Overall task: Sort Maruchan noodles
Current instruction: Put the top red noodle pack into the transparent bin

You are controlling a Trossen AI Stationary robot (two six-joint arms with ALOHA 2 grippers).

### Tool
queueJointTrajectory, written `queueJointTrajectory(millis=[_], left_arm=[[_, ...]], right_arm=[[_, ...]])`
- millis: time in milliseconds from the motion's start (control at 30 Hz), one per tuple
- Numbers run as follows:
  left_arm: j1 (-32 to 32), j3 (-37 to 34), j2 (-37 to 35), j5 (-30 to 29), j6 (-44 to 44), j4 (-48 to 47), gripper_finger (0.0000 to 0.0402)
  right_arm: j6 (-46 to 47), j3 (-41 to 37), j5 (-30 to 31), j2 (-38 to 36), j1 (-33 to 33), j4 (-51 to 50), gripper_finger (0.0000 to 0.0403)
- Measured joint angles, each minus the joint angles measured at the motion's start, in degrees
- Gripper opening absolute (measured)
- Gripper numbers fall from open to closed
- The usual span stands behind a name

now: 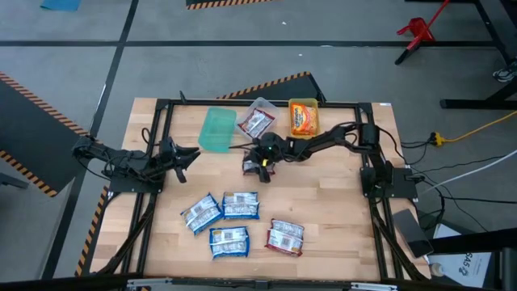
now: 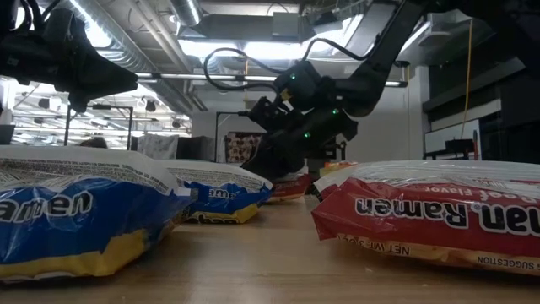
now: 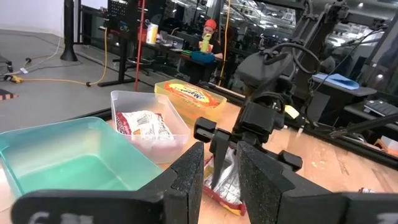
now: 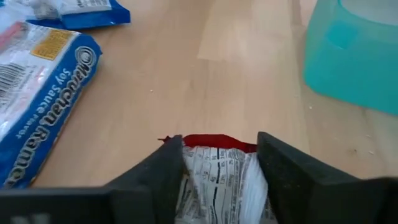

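Near the table's middle lies a red Maruchan noodle packet [image 1: 255, 166], and my right gripper [image 4: 221, 140] is closing on it. My left gripper [image 1: 182, 158] waits at the table's left side, its fingers [image 3: 186, 180] a little apart with nothing between them. Three blue packets [image 1: 241, 204] and one red packet [image 1: 284, 237] lie flat nearer the front. Along the far side stand a green bin [image 1: 216, 129], a clear bin [image 1: 257, 121] holding a red packet, and a yellow bin [image 1: 304, 117] holding an orange packet. My right gripper has the red packet between its two fingers [image 4: 163, 177], which stand on its two opposite sides [image 4: 191, 169]; the white printed face is crumpled between them. The fingers slant down from the table's right. The packet's red end seam [image 4: 208, 140] sticks out past the fingertips, low against the tabletop.
The green bin stands just beyond the middle packet, toward the far left. Bare wood lies between the middle packet and the front packets. A black frame [image 1: 161, 105] runs round the table, and cables trail off its right side.
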Motion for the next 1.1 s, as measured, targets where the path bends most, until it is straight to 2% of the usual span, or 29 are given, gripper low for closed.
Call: queueJointTrajectory(millis=[267, 333, 633, 1100], left_arm=[[0.00, 0.00, 0.00, 0.15, -0.87, 0.00, 0.0090], [0.00, 0.00, 0.00, 0.15, -0.87, 0.00, 0.0090], [0.00, 0.00, 0.00, 0.24, -0.94, 0.00, 0.0090], [0.00, 0.00, 0.02, 0.24, -0.55, 0.00, 0.0090]], right_arm=[[-0.06, -2.08, 1.97, 0.02, 0.01, 2.75, 0.0035], [-0.07, -2.11, 2.16, 0.07, 0.00, 2.74, 0.0011], [2.85, -2.29, 1.98, -0.55, 0.07, 3.53, 0.0002], [5.15, -2.51, 0.57, -9.29, 0.00, 0.76, 0.0001]])
